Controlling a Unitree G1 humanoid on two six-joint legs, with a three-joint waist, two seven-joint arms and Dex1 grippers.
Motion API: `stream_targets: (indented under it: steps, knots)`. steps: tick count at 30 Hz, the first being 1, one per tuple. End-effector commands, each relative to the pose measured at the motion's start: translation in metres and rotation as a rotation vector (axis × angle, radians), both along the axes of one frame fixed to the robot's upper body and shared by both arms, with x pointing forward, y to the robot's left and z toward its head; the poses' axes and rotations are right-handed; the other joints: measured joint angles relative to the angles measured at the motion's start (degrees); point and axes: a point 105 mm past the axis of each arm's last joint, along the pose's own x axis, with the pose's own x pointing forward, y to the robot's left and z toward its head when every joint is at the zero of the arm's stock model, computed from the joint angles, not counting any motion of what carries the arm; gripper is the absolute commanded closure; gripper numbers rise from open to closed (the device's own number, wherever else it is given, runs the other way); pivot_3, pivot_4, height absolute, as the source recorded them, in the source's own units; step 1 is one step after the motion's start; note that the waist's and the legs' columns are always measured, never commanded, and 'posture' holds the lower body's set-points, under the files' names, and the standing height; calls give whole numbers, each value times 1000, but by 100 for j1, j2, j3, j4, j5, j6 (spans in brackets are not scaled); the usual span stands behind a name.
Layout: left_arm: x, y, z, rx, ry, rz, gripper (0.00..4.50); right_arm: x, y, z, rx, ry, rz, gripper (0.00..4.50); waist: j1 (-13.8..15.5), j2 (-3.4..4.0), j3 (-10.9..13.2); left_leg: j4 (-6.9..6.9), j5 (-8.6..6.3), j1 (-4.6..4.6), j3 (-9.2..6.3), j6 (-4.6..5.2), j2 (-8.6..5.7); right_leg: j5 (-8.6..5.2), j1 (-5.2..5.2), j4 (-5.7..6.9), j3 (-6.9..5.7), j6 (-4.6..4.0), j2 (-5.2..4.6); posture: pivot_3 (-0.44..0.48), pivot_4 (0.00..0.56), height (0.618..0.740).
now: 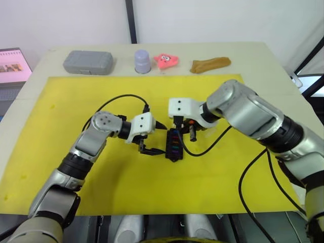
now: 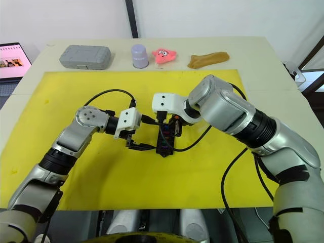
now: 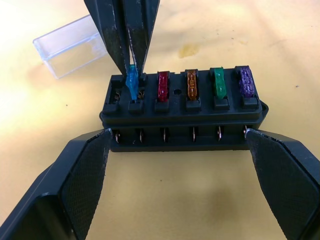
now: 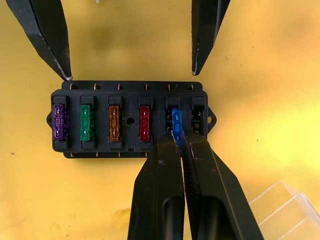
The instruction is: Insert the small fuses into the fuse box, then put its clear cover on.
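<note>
The work surface is a yellow mat (image 1: 76, 116) laid on a pale beige table (image 1: 253, 50), with a white wall behind and a laptop screen (image 1: 12, 66) at the table's left edge. No brand, label or writing is legible on any item. Along the far edge of the table, beyond the mat, stand a grey case (image 1: 88, 62), a lavender cup (image 1: 142, 61), a pink toy (image 1: 166, 60) and a brown cloth-like object (image 1: 210, 64). The fuse box (image 4: 131, 119) lies near the mat's centre, between the two grippers. Purple, green, amber and red fuses (image 4: 144, 122) sit in a row of its slots. The right gripper (image 4: 178, 137) is closed on a blue fuse (image 4: 176, 120), held in the fifth slot; the sixth slot next to it is empty. The left gripper (image 3: 180, 140) is spread wide, its fingertips touching the box's two ends. The clear cover (image 3: 70, 45) lies on the mat near the box, apart from it. Black cables (image 1: 212, 142) trail across the mat from both wrists.
</note>
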Motion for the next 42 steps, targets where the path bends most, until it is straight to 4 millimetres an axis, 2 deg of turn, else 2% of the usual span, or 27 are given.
stream_targets:
  steps: [1,7,16,25,42]
  knots:
    - [-3,-5,9,-25,-37,-22,0,2,4,7,0,-20,-6,4488,0,0,0,0,0,0,0,0,0,0,0,0,0,0,0,0,150,740]
    - [-3,-5,9,-24,-38,-22,0,1,6,16,10,-26,-9,4488,-1,0,0,0,0,0,0,0,0,0,-1,0,0,0,0,0,150,740]
    - [-3,-5,9,-27,-38,-20,0,1,5,15,-18,-40,1,4488,1,0,0,0,0,-1,0,0,-1,0,-1,0,0,0,-1,0,150,740]
    - [-4,-5,9,-27,-38,-19,0,0,3,3,-82,-45,25,4488,1,0,0,0,0,-1,0,0,-1,0,0,0,0,0,-1,0,150,740]
    - [-4,-6,10,-29,-41,-22,0,-6,8,2,-71,24,31,4488,1,0,0,0,0,-1,0,0,-1,0,0,0,0,0,-1,0,150,740]
